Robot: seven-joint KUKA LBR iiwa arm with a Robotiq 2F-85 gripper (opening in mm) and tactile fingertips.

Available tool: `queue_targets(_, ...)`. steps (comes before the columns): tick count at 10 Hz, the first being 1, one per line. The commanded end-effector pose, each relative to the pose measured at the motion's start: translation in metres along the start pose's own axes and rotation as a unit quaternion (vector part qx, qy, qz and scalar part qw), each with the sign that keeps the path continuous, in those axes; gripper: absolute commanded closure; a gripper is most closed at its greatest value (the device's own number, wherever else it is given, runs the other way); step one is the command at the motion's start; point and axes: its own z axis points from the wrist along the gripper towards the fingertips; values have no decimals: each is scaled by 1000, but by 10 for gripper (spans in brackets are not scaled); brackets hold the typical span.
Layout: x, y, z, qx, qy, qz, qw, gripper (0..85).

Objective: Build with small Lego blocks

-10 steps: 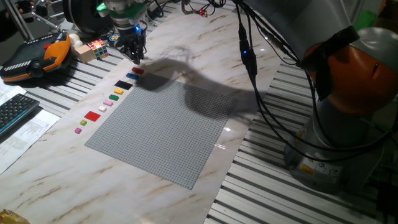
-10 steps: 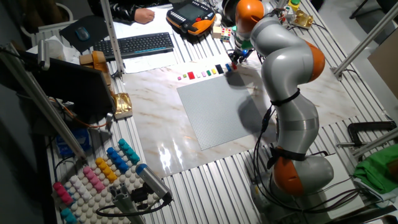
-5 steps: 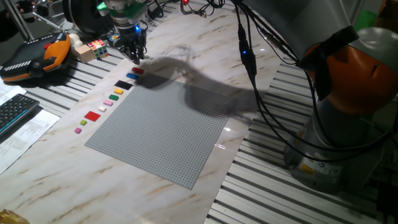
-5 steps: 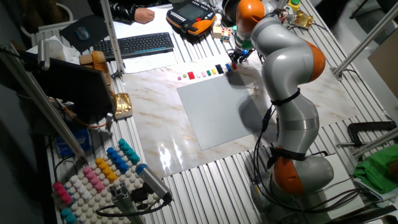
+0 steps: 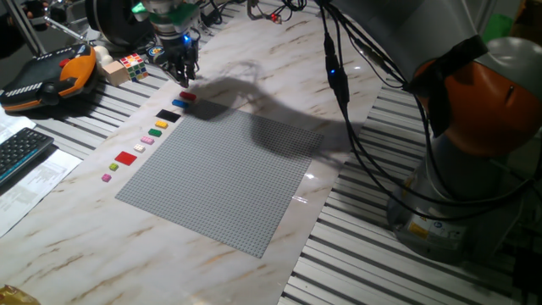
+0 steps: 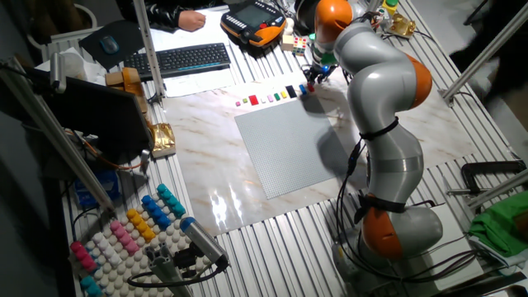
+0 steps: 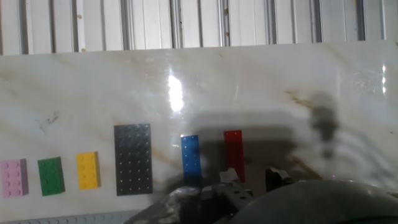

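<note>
Several small Lego blocks lie in a row on our marble bench [image 5: 279, 76], just off one edge of the grey baseplate [image 5: 216, 174]. From the hand view we count a red brick [image 7: 234, 154], a blue brick [image 7: 190, 154], a large black plate [image 7: 132, 158], a yellow brick [image 7: 87, 170], a green brick [image 7: 50, 175] and a pink brick [image 7: 13, 177], side by side and apart from one another. In one fixed view a bigger red plate [image 5: 126, 158] and another pink piece [image 5: 107, 177] sit farther along the same row. Our hand [image 5: 185, 78] hangs low over the red brick's end of the row, fingers [image 7: 232, 177] pointing down just short of that brick. The fingers are partly spread; nothing shows between them. A multicoloured cube [image 5: 132, 63] rests on the slatted surface beyond the marble.
</note>
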Motion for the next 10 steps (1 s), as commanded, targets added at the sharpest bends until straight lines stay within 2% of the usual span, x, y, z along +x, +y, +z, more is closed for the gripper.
queue_targets(1,0,0,2,-1,-1,-4,1000,523)
queue_targets(3,1,1,5,0,-8,-4,1000,520)
queue_targets(10,-3,2,31,-10,-23,-13,1000,517)
